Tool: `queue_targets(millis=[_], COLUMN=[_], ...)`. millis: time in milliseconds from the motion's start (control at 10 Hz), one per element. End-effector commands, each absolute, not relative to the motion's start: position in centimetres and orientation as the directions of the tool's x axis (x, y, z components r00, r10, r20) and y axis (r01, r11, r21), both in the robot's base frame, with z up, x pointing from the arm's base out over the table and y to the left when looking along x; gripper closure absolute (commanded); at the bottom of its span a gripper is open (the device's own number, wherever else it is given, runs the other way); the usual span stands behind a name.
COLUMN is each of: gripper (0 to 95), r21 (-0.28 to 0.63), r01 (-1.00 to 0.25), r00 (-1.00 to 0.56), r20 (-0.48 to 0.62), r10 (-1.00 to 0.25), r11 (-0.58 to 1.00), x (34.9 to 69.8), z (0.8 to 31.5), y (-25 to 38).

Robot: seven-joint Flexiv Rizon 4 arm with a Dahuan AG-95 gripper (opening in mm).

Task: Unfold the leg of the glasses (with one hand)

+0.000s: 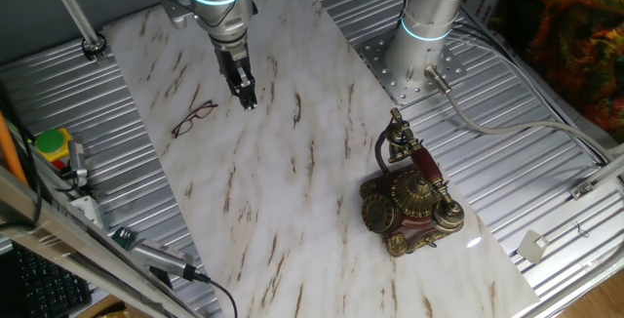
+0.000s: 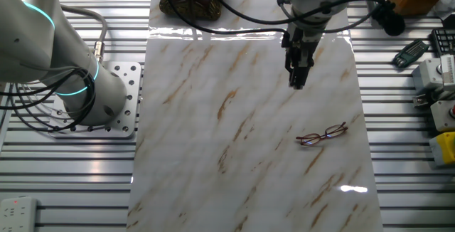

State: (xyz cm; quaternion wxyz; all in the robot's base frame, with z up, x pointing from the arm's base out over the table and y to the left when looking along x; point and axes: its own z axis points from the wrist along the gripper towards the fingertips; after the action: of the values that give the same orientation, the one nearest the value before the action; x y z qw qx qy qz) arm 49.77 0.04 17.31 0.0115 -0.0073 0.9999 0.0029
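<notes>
One thin pair of glasses (image 1: 194,118) lies flat on the marble surface (image 2: 213,154), well apart from the ornate telephone (image 1: 409,201) at the far end, so nothing crowds the work. Near the glasses hangs the claw (image 2: 297,81), pointing straight down, fingers drawn together and empty (presumably poised to approach). Dark reddish wire frame, clear oval lenses, legs seemingly folded.

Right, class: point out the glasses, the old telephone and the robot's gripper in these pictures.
glasses (image 2: 323,134): the other fixed view, on the bridge between the lenses.
telephone (image 1: 409,204): one fixed view, on the round dial of its base.
gripper (image 1: 248,100): one fixed view, at the tips of its fingers.
</notes>
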Motion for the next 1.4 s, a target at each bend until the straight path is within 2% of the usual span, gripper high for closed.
queue_targets(millis=[100,1400], gripper=[95.0,95.0], r21=[-0.001,-0.015], r01=[-0.013,0.009], r00=[-1.0,-0.999], r20=[-0.017,-0.037], r10=[-0.013,0.008], r11=[1.0,1.0], x=[49.9,49.72], z=[17.31,17.75], y=[0.1,0.27])
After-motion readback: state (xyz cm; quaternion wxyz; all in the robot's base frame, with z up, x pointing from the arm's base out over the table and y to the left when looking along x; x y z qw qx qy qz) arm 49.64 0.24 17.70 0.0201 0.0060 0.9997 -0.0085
